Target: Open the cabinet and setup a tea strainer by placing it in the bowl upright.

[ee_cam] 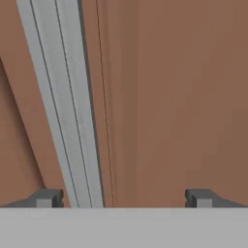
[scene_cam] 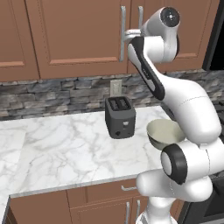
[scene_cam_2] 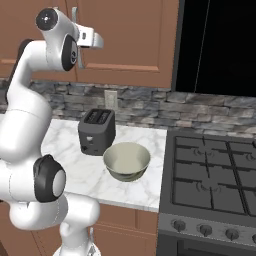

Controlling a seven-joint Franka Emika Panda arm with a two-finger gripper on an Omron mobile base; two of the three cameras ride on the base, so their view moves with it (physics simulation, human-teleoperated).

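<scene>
Reaching for the cabinet handle; doors not yet opened.

Nearest, the bowl [scene_cam_2: 127, 161] waits on the counter [scene_cam: 65, 148] beside the toaster [scene_cam: 120, 116]. Up at the cabinet [scene_cam: 78, 35], the gripper [ee_cam: 123, 197] is spread wide, the handle [ee_cam: 65, 106] just inside its left finger. Next, I judge, it should centre on the bar, pinch, and pull.

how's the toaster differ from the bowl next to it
The toaster is a dark grey box with two slots on top; the bowl is round, cream inside and open at the top. The toaster stands taller and nearer the stone wall, the bowl lower, wider and nearer the counter's front edge. Both sit upright on the marble counter.
</scene>
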